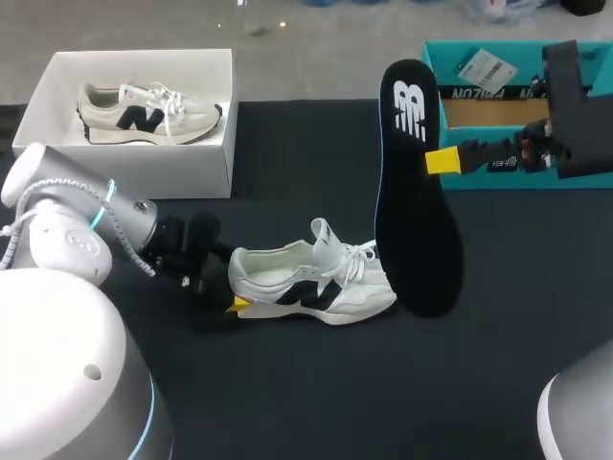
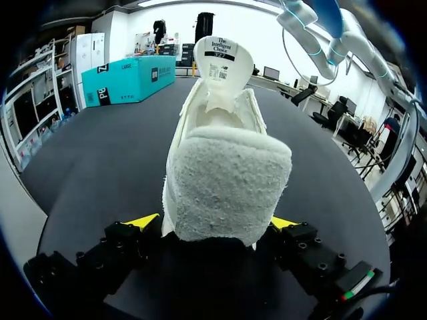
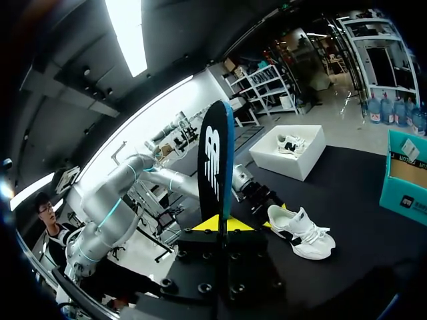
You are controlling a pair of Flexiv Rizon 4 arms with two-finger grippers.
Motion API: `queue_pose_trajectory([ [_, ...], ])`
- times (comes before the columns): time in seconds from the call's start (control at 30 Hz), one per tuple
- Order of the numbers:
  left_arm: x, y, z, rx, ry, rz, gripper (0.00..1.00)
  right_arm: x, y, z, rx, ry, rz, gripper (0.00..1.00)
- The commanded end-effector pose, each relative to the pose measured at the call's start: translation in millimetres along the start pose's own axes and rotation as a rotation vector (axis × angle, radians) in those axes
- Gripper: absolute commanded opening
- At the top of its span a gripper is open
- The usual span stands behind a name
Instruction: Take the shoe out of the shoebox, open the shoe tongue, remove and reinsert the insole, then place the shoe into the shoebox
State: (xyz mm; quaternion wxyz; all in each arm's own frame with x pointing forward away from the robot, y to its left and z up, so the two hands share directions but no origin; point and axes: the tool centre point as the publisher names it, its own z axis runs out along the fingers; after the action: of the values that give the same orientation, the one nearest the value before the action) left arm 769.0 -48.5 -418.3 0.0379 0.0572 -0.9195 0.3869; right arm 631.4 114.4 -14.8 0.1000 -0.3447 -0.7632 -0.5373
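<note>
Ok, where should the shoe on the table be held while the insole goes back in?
Hold the shoe by the heel, from behind, a finger on each side, as the left gripper has it. The heel is narrow, and that leaves the opening and raised tongue clear.

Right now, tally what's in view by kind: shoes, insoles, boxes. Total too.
Shoes: 2 (table shoe, boxed shoe)
Insoles: 1 (insole, held up off the table)
Boxes: 2 (white shoebox, teal box)
Total: 5
</note>
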Motion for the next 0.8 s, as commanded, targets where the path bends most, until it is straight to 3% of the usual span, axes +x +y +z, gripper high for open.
queue_pose_trajectory([
  [0.03, 4.6, -7, -15, -0.224, -0.006, -0.011, 1.00, -1.4, 3.2, 4, 0.005, 0.000, 0.002, 0.00],
  [0.17, 11.4, -10, -28, -0.283, 0.012, 0.014, 1.00, -1.4, 3.2, 4, 0.005, 0.000, 0.002, 0.00],
  [0.7, 11.4, -10, -28, -0.283, 0.012, 0.014, 1.00, -1.4, 3.2, 4, 0.005, 0.000, 0.002, 0.00],
  [0.73, 12.6, -11, -32, -0.294, 0.007, 0.010, 1.00, -1.4, 3.2, 4, 0.005, 0.000, 0.002, 0.00],
  [0.8, 15.3, -15, -39, -0.391, -0.001, -0.027, 1.00, -1.4, 3.2, 4, 0.005, 0.000, 0.002, 0.00],
])
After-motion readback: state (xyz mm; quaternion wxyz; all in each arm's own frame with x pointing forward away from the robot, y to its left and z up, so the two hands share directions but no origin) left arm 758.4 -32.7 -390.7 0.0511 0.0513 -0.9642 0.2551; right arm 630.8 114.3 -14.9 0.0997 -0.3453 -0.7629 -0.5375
